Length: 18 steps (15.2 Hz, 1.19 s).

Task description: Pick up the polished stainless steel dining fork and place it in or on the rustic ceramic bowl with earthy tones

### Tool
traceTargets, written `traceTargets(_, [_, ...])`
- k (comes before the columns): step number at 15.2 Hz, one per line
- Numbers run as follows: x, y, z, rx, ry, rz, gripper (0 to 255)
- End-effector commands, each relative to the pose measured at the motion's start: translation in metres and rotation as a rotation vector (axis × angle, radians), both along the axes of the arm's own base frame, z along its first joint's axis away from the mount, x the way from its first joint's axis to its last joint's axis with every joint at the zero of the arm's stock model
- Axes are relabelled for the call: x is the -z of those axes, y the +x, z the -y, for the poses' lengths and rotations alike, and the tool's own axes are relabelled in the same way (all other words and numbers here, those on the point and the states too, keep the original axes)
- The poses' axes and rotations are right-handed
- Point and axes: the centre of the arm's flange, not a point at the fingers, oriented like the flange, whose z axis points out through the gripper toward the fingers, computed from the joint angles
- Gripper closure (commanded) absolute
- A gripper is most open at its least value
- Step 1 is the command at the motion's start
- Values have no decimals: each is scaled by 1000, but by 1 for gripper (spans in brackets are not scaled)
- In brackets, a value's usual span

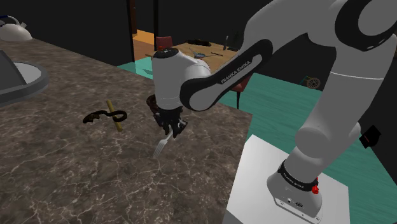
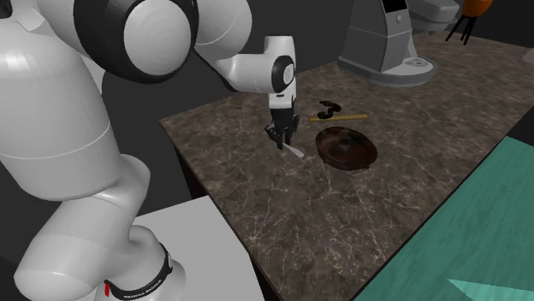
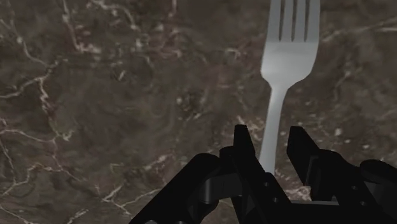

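1. Black two-finger gripper (image 3: 270,132), jaws narrowly apart, clasps the slim handle of the polished silver-grey metal fork (image 3: 289,57).
2. "FRANKA EMIKA" in white letters runs along the white arm (image 1: 280,32).
3. Fork's long axis continues the fingers' line, tines pointing down at the dark veined marble countertop (image 2: 342,214), just beside the round dark-brown bowl (image 2: 347,147).

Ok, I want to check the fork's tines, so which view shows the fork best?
The wrist view: the fork is close up, tines and handle distinct. In the shoulder and second exterior views it is a small pale sliver under the gripper.
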Motion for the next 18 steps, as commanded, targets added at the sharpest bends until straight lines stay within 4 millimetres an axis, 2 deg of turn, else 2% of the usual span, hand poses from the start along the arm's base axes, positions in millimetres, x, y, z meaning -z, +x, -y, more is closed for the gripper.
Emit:
traceTargets(1, [-10, 1, -1, 0, 0, 0, 255])
traceTargets(18, [-100, 1, -1, 0, 0, 0, 255])
